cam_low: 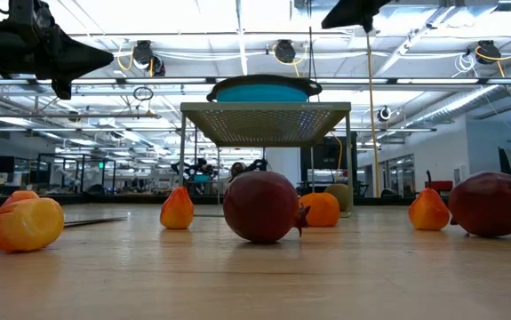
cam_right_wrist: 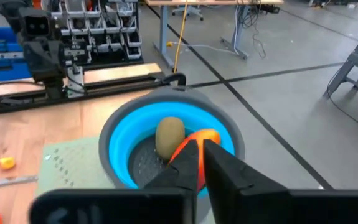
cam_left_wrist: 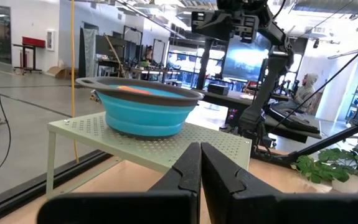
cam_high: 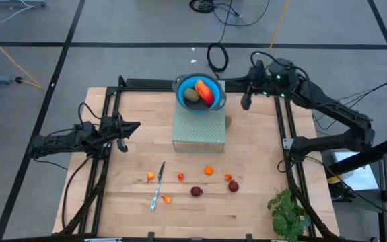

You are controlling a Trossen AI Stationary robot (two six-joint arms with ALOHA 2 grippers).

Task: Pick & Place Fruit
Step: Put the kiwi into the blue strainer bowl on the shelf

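Two maroon balls and small orange and red fruit lie loose on the desk by a silver knife, awaiting pickup. Farther back, the olive oval and red-orange oblong sit in the blue bowl on its raised stand. Both sets of fingers are closed and empty: left gripper waits beside the stand, right gripper near the bowl.

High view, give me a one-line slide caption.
Blue bowl on a green perforated stand holds two fruits, smaller fruit pieces and a knife lie on the table.

Open board between raised rack and fruit row; knife, plant flanking.
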